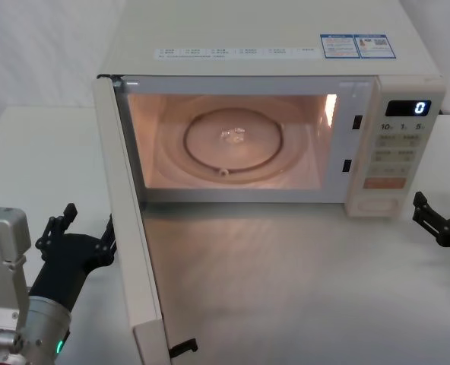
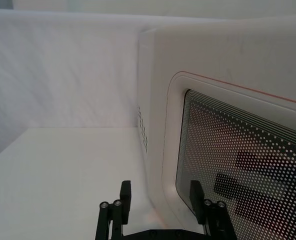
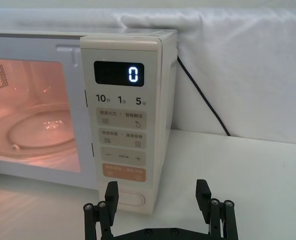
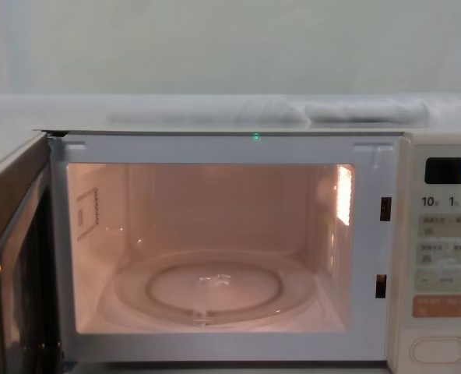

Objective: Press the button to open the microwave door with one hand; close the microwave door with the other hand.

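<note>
Left gripper (image 1: 87,226) open outside microwave door (image 1: 126,228) | right gripper (image 3: 158,197) open near button (image 3: 129,198)

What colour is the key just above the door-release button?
Orange key, above the cream button; clearest in the right wrist view.

White desk against a draped white backdrop

A smooth matte white desk (image 1: 301,289) runs back to a wrinkled white cloth backdrop (image 3: 248,65) hanging just behind it; a thin black power cable (image 3: 203,97) trails down that cloth to the desk's rear edge, under soft, even light.
</note>
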You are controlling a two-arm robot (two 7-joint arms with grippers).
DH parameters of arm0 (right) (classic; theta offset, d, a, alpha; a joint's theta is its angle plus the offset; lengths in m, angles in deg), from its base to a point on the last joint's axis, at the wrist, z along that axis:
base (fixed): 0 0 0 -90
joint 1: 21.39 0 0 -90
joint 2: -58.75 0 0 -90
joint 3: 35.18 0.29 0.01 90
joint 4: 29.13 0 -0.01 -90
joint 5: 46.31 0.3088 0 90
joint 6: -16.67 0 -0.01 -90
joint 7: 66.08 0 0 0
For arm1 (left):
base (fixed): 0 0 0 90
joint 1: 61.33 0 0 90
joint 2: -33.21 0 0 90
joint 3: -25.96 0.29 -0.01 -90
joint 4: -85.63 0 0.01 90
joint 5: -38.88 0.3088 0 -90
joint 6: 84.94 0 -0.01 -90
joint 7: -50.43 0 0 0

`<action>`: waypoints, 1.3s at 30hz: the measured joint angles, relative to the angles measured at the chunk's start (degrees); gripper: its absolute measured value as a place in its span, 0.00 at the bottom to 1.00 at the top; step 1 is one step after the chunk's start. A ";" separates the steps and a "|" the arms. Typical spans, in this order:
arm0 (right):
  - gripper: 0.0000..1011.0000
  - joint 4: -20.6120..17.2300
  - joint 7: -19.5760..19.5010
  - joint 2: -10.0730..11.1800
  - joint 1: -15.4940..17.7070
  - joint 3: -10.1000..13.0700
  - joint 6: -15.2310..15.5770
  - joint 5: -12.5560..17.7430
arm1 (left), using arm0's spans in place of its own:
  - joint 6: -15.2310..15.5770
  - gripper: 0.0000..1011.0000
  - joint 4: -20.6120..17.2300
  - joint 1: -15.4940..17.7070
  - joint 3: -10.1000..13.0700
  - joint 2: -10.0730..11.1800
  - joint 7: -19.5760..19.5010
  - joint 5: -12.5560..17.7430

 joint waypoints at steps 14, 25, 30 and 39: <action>0.99 0.00 0.00 0.00 0.00 0.00 0.00 0.00 | 0.00 0.32 0.00 0.00 0.00 0.00 0.00 0.00; 0.99 0.00 0.00 0.00 0.00 0.00 0.00 0.00 | 0.00 0.00 0.00 0.00 0.00 0.00 0.00 0.00; 0.99 0.00 0.00 0.00 0.00 0.00 0.00 0.00 | 0.00 0.00 0.00 0.00 0.00 0.00 0.00 0.00; 0.99 0.00 0.00 0.00 0.00 0.00 0.00 0.00 | 0.00 0.00 0.00 0.00 0.00 0.00 0.00 0.00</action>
